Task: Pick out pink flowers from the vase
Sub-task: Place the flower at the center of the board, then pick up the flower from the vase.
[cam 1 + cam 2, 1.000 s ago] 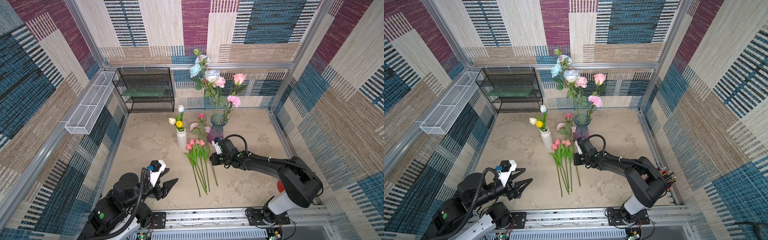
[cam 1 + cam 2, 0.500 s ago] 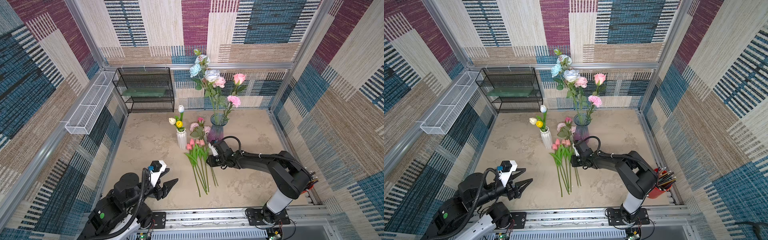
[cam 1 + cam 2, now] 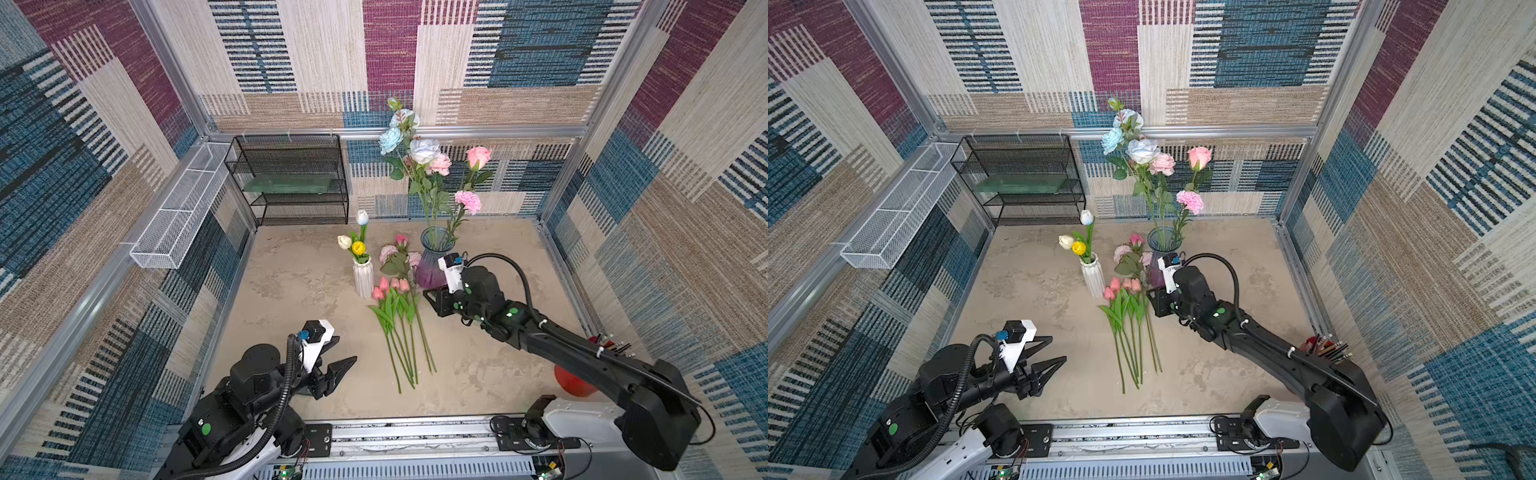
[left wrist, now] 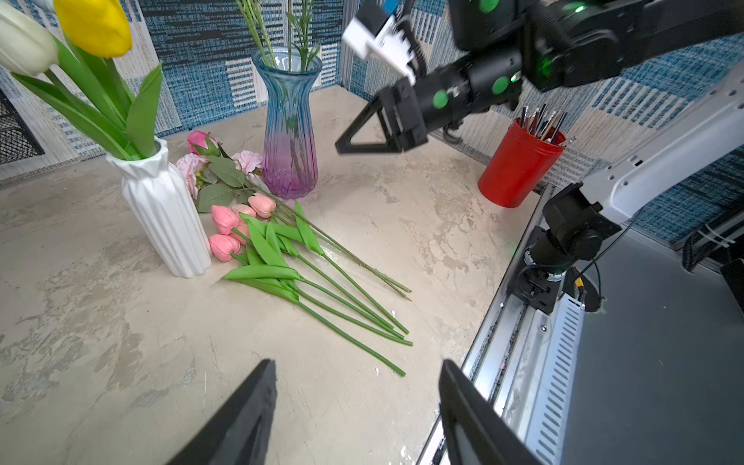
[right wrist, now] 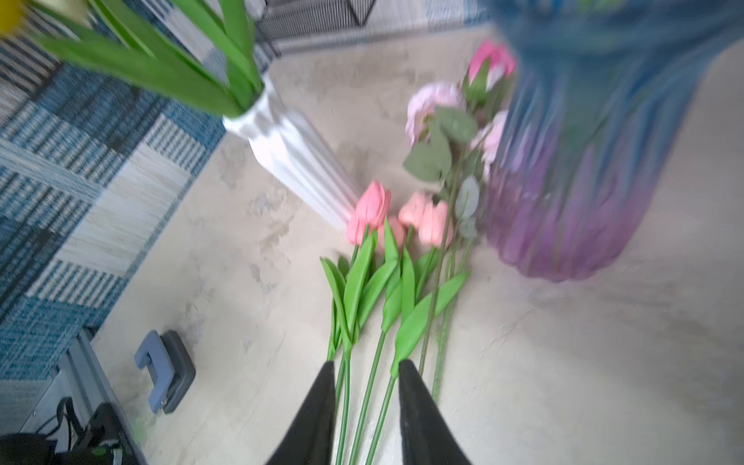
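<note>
- Several pink flowers [image 3: 397,291] lie at the glass vase's [image 3: 432,268] 8 o'clock; three pink blooms [image 3: 468,202] stand inside.
- Right claw [image 5: 366,364] hovers over their stems, barely parted, empty; left claw [image 4: 357,362] wide, empty.
- Between picks; next, pinch a vase stem.

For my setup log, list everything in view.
glass vase: one, blue-purple, back centre
pink blooms: three, pink, glass vase
pale roses: three, bluish, glass vase
ribbed vase: one, white, centre
upright tulips: three, white, yellow, ribbed vase
loose tulips: about five, pink, between vases
rose sprigs: two, pink, beside glass vase
shelf: one, black, back left
basket: one, white, left wall
cup: one, red, front right
left gripper: black, open, front
right gripper: black, open, near sprigs
</note>
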`<state>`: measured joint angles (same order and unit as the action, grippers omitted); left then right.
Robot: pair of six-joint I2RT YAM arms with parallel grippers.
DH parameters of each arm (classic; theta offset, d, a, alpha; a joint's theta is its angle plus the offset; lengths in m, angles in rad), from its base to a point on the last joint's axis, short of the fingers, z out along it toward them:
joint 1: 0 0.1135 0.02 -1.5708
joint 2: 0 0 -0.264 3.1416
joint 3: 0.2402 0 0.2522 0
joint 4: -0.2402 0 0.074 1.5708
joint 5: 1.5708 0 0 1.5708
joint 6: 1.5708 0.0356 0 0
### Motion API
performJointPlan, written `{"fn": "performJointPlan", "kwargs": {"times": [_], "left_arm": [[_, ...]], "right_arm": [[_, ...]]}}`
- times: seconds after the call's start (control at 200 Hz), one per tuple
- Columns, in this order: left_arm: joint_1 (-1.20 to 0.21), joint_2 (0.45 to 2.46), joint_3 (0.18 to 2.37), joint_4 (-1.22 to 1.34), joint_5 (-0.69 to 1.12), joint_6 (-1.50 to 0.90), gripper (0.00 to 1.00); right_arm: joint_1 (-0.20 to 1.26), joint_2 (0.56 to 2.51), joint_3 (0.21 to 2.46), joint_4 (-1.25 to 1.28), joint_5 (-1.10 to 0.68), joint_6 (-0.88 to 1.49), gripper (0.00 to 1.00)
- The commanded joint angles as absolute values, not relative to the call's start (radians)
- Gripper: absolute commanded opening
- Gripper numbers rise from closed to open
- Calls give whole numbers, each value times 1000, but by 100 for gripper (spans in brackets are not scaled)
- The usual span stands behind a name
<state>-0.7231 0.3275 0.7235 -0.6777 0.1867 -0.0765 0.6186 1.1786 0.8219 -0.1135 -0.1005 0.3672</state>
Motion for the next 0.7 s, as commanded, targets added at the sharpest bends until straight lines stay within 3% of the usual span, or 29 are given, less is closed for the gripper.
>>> {"fn": "performJointPlan", "kwargs": {"times": [0.0,0.17,0.331,0.476,0.566,0.696], "left_arm": [[-724,363,731,-671,188,-73,65],[-724,407,736,-680,188,-78,65],[-724,432,738,-687,193,-80,64],[-724,441,736,-689,194,-78,64],[-724,447,738,-688,200,-78,63],[-723,483,746,-682,208,-84,63]], "right_arm": [[571,1053,802,-23,-76,327,26],[433,937,768,98,-156,335,25],[255,1022,860,32,-304,386,25],[123,1105,861,173,-478,436,27],[86,1186,887,245,-605,434,29],[110,1236,894,333,-543,368,33]]}}
